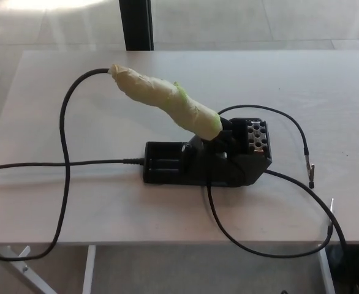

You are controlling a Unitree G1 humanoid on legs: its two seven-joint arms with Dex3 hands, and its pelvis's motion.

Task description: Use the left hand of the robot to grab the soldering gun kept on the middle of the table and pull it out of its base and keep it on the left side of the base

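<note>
Neither robot hand shows, so their state cannot be told, while the tape-wrapped soldering gun (166, 101) sits tilted in its black base (207, 160) mid-bench (38, 110), black cables (63, 153) looping around it.

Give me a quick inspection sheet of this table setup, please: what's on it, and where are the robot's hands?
Surface: pale table, mostly bare, sunlit at the far edge.
Job's things: soldering gun, handle wrapped in yellowish tape, seated tilted in its black base near the table's middle, handle pointing up and to the left.
Clutter: nothing seen.
Hands: nothing seen; neither robot hand is in view.
Cables: thick black cable loops from the gun's handle end over the front edge; a thinner lead runs right to a small clip; another lead droops off the front.
Surroundings: dark post behind the table, light floor, white table legs below.
</note>
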